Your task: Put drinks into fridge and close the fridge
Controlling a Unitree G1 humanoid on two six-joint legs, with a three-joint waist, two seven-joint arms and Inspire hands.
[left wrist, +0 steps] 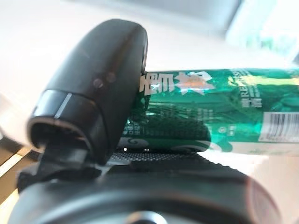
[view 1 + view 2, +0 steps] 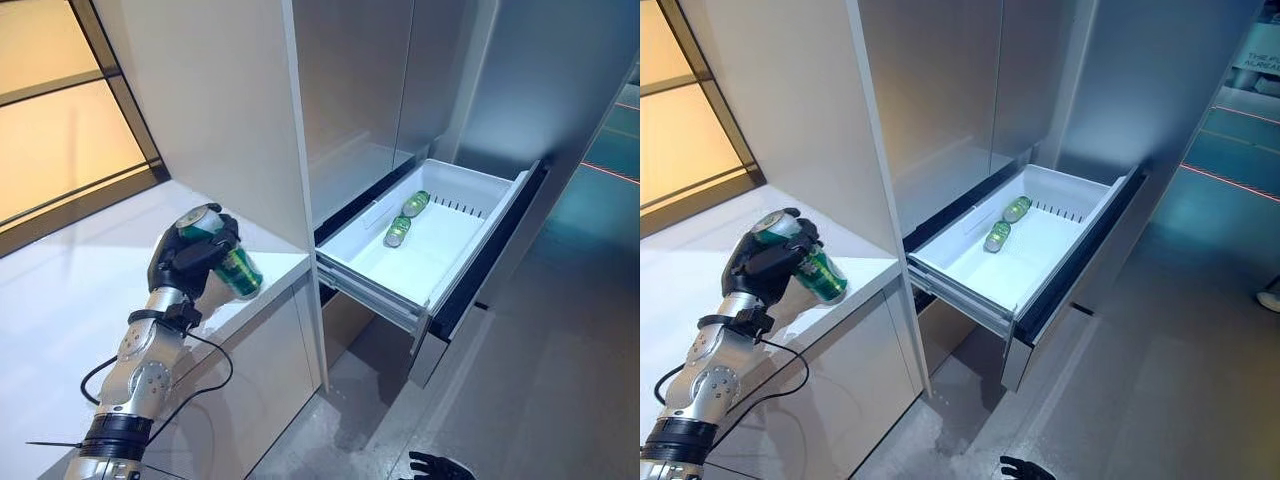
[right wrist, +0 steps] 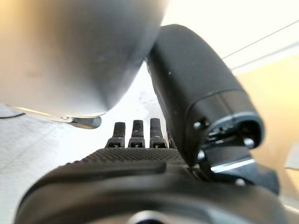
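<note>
My left hand [image 2: 190, 255] is shut on a green can [image 2: 238, 272] and holds it tilted just above the white counter [image 2: 60, 290], near its front corner. The left wrist view shows the thumb [image 1: 93, 93] curled over the can [image 1: 224, 107]. To the right, the fridge's white drawer [image 2: 375, 285] is pulled out. Green cans [image 2: 415, 203] lie on their sides near its back. My right hand [image 2: 438, 467] hangs low near the floor, with relaxed fingers [image 3: 135, 133] that hold nothing.
A tall white cabinet panel [image 2: 210, 110] stands between the counter and the fridge's grey upper doors [image 2: 360, 90]. The drawer's dark front [image 2: 490, 260] juts out over the grey floor [image 2: 560, 380]. A window [image 2: 60, 120] lies beyond the counter on the left.
</note>
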